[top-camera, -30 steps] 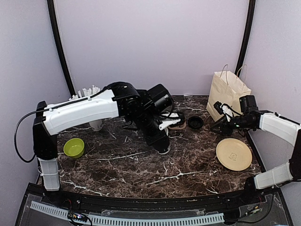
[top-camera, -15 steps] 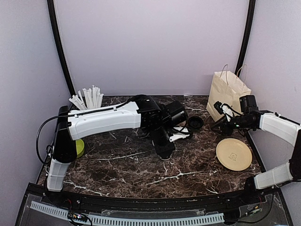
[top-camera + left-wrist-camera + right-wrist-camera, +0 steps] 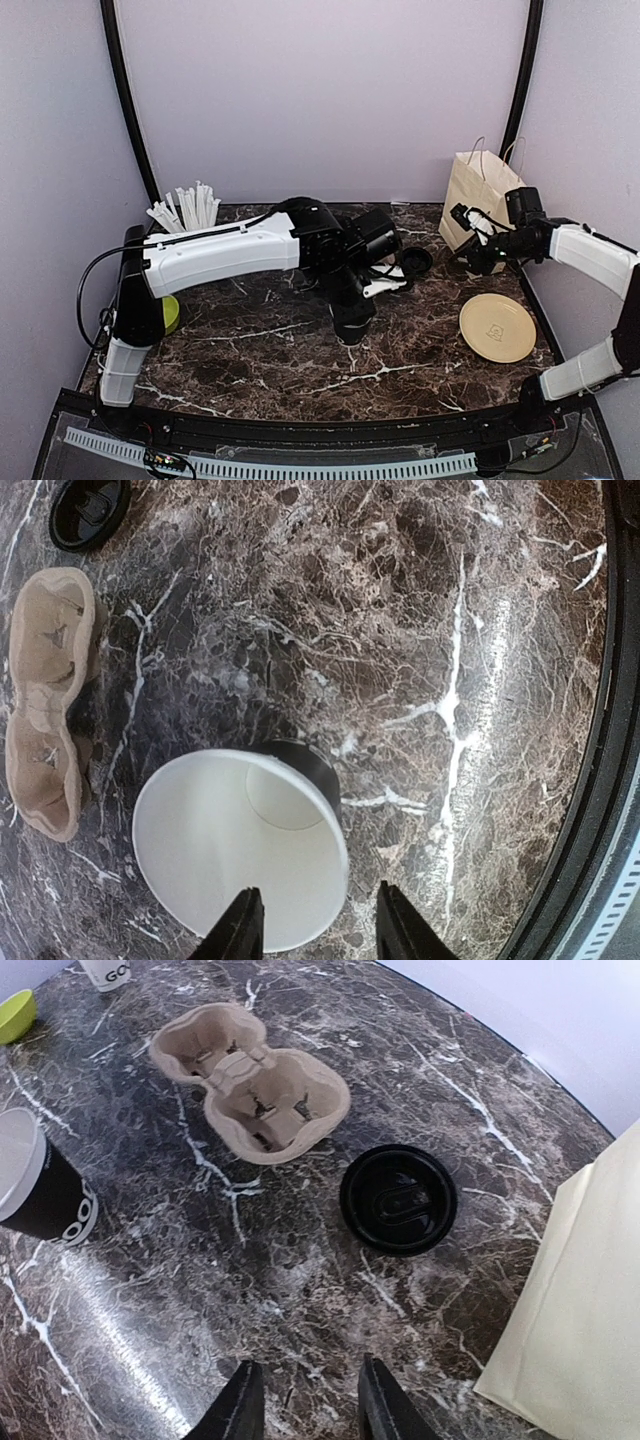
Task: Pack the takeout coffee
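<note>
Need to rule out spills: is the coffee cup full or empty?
Empty: inside the coffee cup, only its bare white bottom shows.

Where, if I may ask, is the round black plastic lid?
Right wrist view, centre-right: the lid lies on the marble table between the brown pulp cup carrier and the cream paper bag, touching neither.

Marble table (image 3: 300,360): cup (image 3: 240,865), lid (image 3: 398,1198), pulp carrier (image 3: 250,1085), plate (image 3: 497,327), bag (image 3: 480,195), bowl (image 3: 15,1015).

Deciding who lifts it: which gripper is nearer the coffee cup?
Left. The left gripper hangs right above the cup; the right gripper is far off, near the black lid.
</note>
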`<action>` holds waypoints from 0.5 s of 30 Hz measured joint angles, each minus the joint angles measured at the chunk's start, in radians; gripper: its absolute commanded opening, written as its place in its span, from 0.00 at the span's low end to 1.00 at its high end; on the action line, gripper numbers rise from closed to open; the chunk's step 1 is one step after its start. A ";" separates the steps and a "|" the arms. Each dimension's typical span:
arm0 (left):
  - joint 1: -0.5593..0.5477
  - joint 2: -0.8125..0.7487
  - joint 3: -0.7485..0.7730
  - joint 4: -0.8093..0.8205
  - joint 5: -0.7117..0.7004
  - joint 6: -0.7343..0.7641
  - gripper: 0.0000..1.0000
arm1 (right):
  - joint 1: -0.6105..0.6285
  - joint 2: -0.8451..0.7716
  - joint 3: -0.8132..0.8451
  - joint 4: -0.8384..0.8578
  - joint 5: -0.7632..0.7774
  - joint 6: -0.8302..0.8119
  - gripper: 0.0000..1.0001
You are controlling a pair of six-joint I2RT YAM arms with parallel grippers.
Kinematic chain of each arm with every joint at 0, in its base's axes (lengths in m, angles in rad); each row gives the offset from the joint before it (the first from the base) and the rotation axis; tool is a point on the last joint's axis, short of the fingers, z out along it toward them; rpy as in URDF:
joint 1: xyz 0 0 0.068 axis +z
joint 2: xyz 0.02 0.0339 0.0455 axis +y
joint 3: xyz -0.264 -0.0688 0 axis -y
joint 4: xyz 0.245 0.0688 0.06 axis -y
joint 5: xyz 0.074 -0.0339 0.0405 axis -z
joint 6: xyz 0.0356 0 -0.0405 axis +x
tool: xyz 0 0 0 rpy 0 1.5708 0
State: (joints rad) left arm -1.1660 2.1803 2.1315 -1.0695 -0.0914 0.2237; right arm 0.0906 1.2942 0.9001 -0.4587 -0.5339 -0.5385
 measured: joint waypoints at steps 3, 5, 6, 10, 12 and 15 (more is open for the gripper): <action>0.000 -0.034 -0.016 0.026 -0.010 -0.003 0.56 | 0.036 0.045 0.074 -0.020 0.069 -0.039 0.41; 0.000 -0.099 -0.076 0.081 -0.028 -0.003 0.61 | 0.060 0.077 0.117 -0.039 0.107 -0.069 0.43; 0.001 -0.137 -0.109 0.107 -0.034 -0.005 0.63 | 0.072 0.100 0.145 -0.055 0.127 -0.088 0.44; 0.032 -0.350 -0.261 0.246 -0.052 -0.031 0.64 | 0.129 0.207 0.269 -0.117 0.201 -0.166 0.44; 0.066 -0.439 -0.313 0.315 -0.056 -0.061 0.65 | 0.166 0.273 0.338 -0.151 0.241 -0.210 0.41; 0.117 -0.537 -0.406 0.426 -0.068 -0.109 0.65 | 0.216 0.360 0.416 -0.188 0.291 -0.254 0.37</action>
State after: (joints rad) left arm -1.0485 1.6432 1.7256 -0.6437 -0.1593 0.1150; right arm 0.3069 1.6543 1.3159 -0.6468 -0.2428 -0.7929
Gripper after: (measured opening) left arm 0.645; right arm 0.411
